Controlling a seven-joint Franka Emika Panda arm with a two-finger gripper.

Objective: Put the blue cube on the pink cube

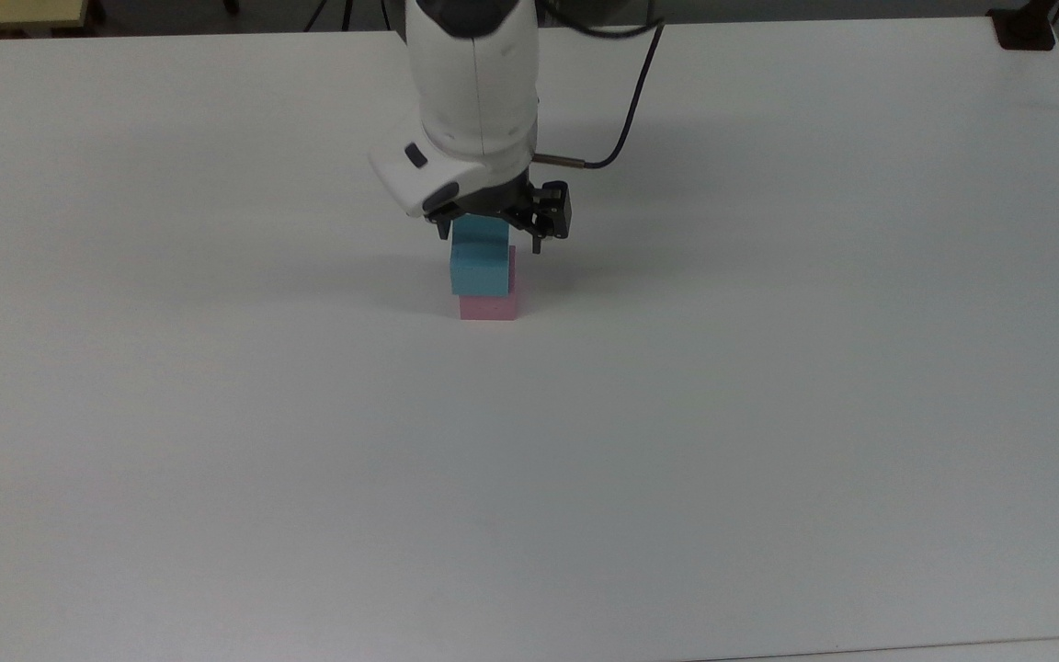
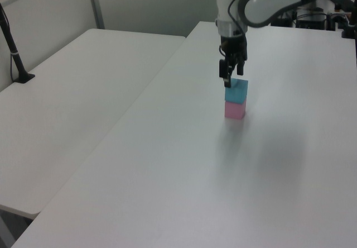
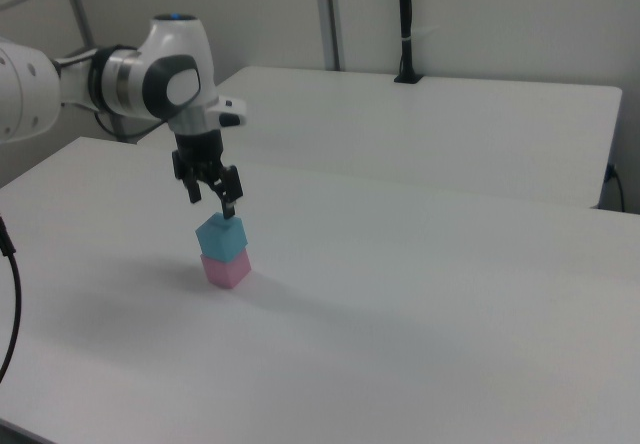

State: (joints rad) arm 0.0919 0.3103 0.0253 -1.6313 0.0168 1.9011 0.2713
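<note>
In the top view, the blue cube (image 1: pixel 481 267) is being carried by the pink cube (image 1: pixel 489 305), shifted slightly toward the top view's left; in the left view, the gripper (image 2: pixel 231 74) is being held spread and empty just above; in the right view, nothing is being gripped; judged next: a straight lift clear, the stack left unbrushed.

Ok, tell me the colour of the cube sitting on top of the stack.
Light blue: the blue cube, seen best in the right view.
</note>
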